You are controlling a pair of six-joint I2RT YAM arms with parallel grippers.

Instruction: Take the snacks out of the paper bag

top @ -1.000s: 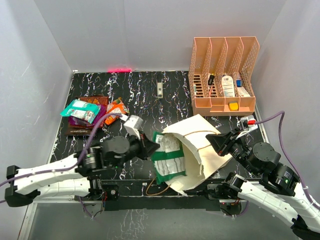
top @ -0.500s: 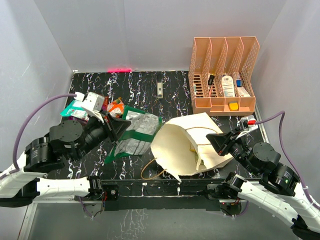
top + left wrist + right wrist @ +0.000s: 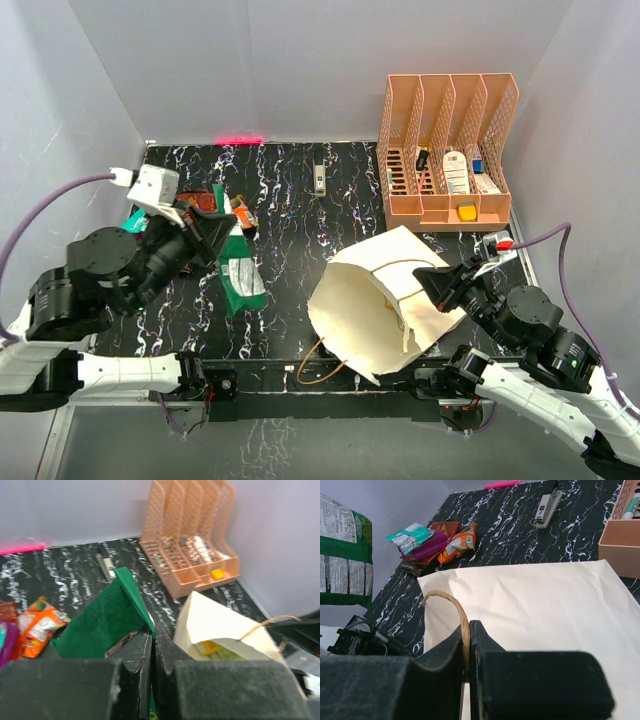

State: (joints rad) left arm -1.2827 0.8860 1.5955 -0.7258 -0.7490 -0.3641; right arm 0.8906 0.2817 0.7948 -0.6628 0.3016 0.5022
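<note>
Left hand (image 3: 214,240) clamped on green packet (image 3: 240,280) above counter (image 3: 300,190) beside the pile (image 3: 427,542), bag (image 3: 370,300) lying mid-counter, right hand (image 3: 468,630) pinching its cord (image 3: 447,602): lower packet onto the pile before release, with cord held taut so the mouth gapes.

Right end effector (image 3: 468,625) tips pinched together on the thin brown cord handle (image 3: 447,601) of the cream kraft paper bag (image 3: 545,610); the cord loops up left of the tips. Creased bag panel fills the lower frame over the black white-veined counter (image 3: 510,535). Beyond it, snacks piled touching: teal packet (image 3: 410,536), purple packet (image 3: 427,546), orange packet (image 3: 457,544), dark brown packet (image 3: 412,567) underneath. Grey stapler (image 3: 547,502) at far end. Peach mesh file organiser (image 3: 620,545) corner at right edge. Green and silver foil packet (image 3: 342,555) at left edge, printed side to camera.
</note>
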